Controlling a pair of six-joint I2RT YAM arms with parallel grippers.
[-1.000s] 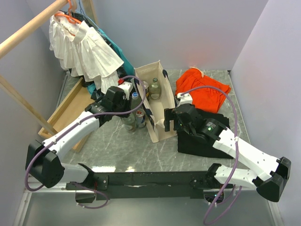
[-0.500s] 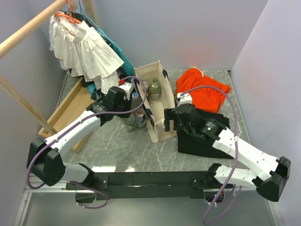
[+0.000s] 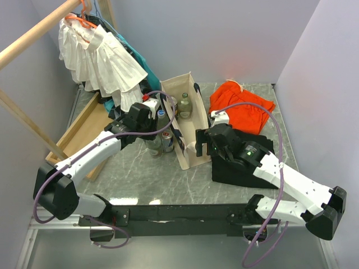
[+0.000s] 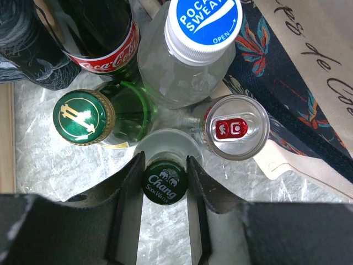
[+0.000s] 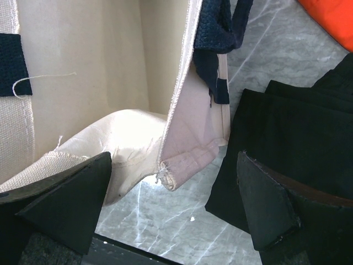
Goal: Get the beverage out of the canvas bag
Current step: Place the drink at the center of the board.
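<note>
While the left gripper point(image 4: 164, 171) pinches it at the cap, one finger on each side, the Chang bottle point(image 4: 165, 181) stands upright on the marble table point(image 4: 60, 171), with its long axis vertical and the cap pointing straight up. It is clear glass with a dark green cap that carries white letters and a small emblem. It is outside the bag point(image 3: 190, 158), just beside the printed left wall, close to a can point(image 4: 237, 127), a Pocari bottle point(image 4: 201, 25), a green bottle point(image 4: 84, 117) and a cola bottle point(image 4: 105, 38). The bag is beige with black straps, its mouth opens upward, and its long side runs away from the arms. One more bottle point(image 3: 184, 105) stands inside at the far end. The right gripper point(image 5: 171, 193) has its jaws spread wide, with the near edge of the bag wall between them.
</note>
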